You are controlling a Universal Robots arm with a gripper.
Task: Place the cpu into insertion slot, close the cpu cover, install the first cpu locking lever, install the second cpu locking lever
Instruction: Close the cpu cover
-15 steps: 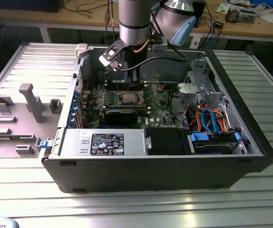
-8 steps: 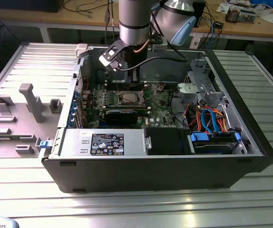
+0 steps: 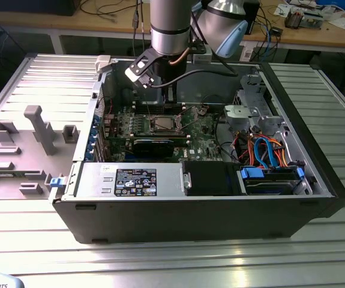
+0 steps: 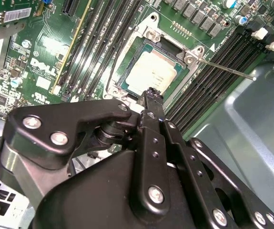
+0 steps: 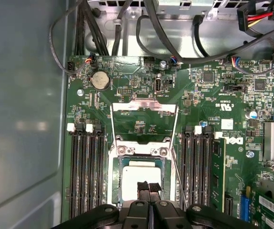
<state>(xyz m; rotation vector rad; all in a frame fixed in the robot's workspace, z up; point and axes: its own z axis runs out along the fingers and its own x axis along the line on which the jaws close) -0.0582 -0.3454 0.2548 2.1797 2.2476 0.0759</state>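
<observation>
The cpu (image 5: 136, 175) lies flat in the insertion slot (image 5: 112, 183), midway across the motherboard (image 5: 208, 112) between its two banks of memory slots (image 5: 86, 176). One edge of the chip is hidden behind the gripper (image 5: 148, 187). The claw's fingers are pressed together with nothing between them, tips over that edge; whether they touch the chip is unclear. The cpu cover (image 5: 144, 107) stands open, and a thin locking lever (image 4: 225, 68) juts free.

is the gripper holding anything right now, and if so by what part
Nothing. The gripper is shut and empty, over the cpu that lies in the insertion slot.
</observation>
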